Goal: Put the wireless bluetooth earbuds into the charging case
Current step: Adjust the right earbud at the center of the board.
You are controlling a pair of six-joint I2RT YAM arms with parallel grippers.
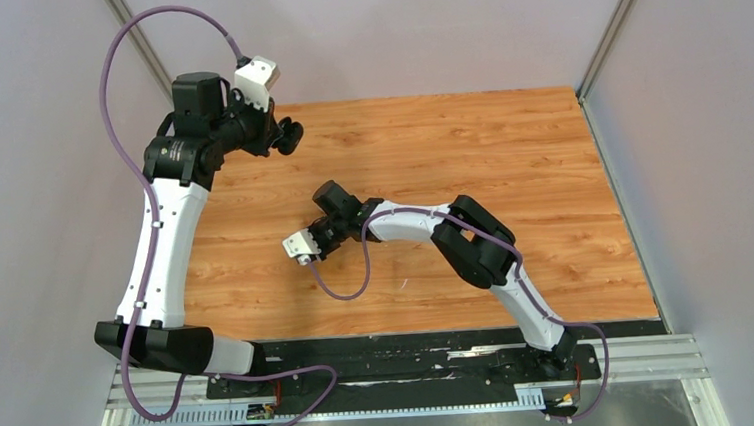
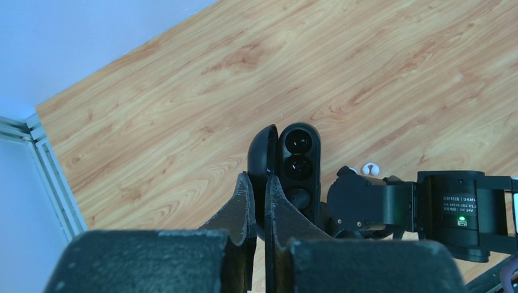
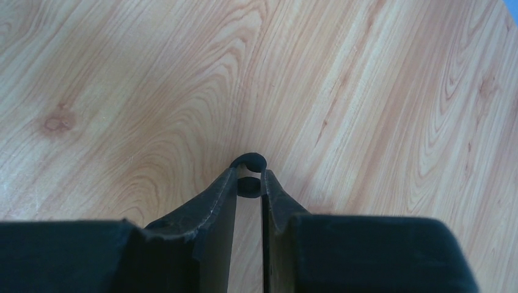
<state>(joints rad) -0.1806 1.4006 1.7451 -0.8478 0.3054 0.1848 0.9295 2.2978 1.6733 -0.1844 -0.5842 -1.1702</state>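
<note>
Right pincer (image 3: 250, 177) points down at the light wood-grain tabletop (image 3: 379, 91), jaws drawn in narrow. A small black pebble-shaped earbud (image 3: 249, 162) sits right between the tips with both fingertips (image 3: 227, 183) against its sides, so it's pinched. The bud is on or just off the wood, can't tell which. Only bare wood grain ahead of the tips and to either side. Left pincer (image 2: 259, 183) is held up well above the tabletop with its fingers pressed almost together. They nip the near end of a black oval plastic charging case (image 2: 299, 160), about where lid meets base, though the exact spot is hidden by the fingers. The case sticks out straight ahead of the tips and is open, with the domed lid (image 2: 261, 149) left of the tips and the base with two round wells just right of it. Can't tell whether the wells are filled, dark on dark. Further out, lower right of the left pincer, is the right arm's black wrist housing (image 2: 452, 207). A small white rounded earbud (image 2: 371, 168) lies on the tabletop peeking out just past that housing, well apart from the case.
</note>
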